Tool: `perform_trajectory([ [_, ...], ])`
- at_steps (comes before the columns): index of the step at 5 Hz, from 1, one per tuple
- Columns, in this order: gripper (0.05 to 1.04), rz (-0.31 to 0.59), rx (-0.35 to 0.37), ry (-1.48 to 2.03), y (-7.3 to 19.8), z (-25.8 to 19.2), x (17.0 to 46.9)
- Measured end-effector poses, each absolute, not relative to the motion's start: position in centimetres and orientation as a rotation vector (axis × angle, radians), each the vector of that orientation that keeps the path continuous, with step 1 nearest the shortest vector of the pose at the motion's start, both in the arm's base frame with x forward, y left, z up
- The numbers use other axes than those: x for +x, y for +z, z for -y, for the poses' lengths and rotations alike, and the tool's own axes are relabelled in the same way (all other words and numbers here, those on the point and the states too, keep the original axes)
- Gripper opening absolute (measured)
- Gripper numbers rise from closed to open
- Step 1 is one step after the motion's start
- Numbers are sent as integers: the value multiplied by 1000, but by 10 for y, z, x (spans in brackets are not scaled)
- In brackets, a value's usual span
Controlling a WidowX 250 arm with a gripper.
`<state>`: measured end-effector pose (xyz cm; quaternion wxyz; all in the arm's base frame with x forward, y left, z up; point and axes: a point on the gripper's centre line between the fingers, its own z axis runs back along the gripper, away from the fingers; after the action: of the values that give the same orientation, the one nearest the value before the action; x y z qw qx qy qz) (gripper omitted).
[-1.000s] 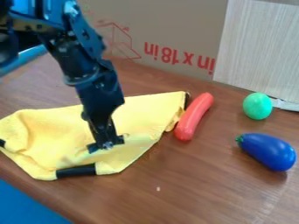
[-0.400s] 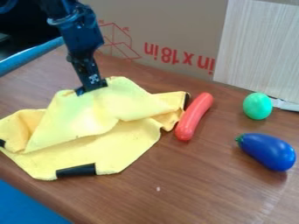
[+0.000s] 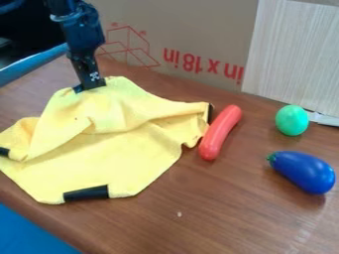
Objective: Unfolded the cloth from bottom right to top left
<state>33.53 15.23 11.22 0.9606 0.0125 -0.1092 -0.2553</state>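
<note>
Brown table (image 3: 265, 213) under everything, with cardboard (image 3: 205, 30) upright along the far side, marked in red print and a red outline drawing. To the right of that, a pale board (image 3: 291, 49) with fine streaks, also upright. At the far left, a blue strip (image 3: 29, 67) along the table's edge; at the near left corner, a blue patch (image 3: 27, 233).

Across the left half of the table, the yellow cloth (image 3: 99, 149) — flatter toward the near side, bunched and rumpled toward the far side, with a fold slanting down to the left. On its borders, black patches: one at the near edge (image 3: 86, 193), one at the left (image 3: 4, 152), one at the right corner (image 3: 210, 113).

Over the cloth's far edge, left of the middle of the scene, the black gripper (image 3: 90, 87), pointing down from the arm (image 3: 76, 22) at the top left. Closed on the cloth, with the far edge pinched at its tips and drawn up into a raised peak, folds falling away from it toward the near side.

Just beside the cloth's right corner, a red sausage (image 3: 220, 132), lying at a slant, far end to the right. Well apart, farther right, a green egg (image 3: 292, 120) — and nearer, a blue eggplant (image 3: 305, 172), green tip to the left.
</note>
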Motion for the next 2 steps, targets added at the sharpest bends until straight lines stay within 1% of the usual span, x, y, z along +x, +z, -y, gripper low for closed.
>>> perform_trajectory([
  [2,52,304,122,-533,127,-200,356],
])
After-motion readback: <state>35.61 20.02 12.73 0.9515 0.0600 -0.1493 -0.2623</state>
